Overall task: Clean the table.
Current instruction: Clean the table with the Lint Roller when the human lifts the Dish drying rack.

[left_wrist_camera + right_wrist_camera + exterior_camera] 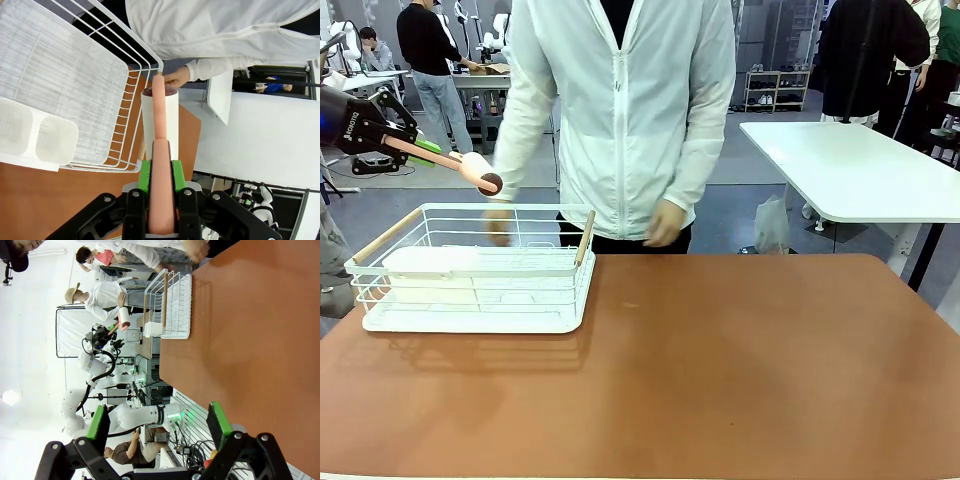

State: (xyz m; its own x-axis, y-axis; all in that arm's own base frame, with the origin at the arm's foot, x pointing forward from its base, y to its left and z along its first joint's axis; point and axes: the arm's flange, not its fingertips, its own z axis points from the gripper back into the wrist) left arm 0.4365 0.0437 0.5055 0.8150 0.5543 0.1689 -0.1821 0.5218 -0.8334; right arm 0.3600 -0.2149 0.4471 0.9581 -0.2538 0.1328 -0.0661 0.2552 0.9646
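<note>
Pink lint roller (159, 112): left wrist view shows the left tool (160, 167) clamped on it; right tool (158, 424) gapes above table (250, 340).

Reddish-brown table (750, 380), rounded corners. On its far left part stands white wire basket (470, 323), wooden handles.
</note>
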